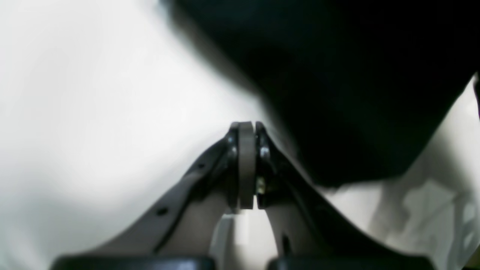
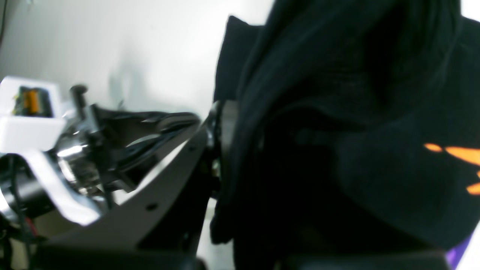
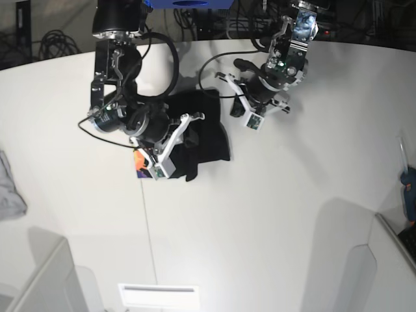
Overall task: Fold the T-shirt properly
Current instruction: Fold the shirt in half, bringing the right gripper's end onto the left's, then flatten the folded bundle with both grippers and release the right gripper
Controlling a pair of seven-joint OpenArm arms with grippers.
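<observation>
Black T-shirt (image 2: 337, 150) bunched in right gripper (image 2: 221, 150) — left gripper (image 1: 247, 125) beside it.

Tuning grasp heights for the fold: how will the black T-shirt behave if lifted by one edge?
Probably floppy: the T-shirt lies bunched on the table, and its cloth drapes in soft folds at the right gripper. It likely sags and swings rather than holding shape. It seems light and could drag when pulled.
</observation>
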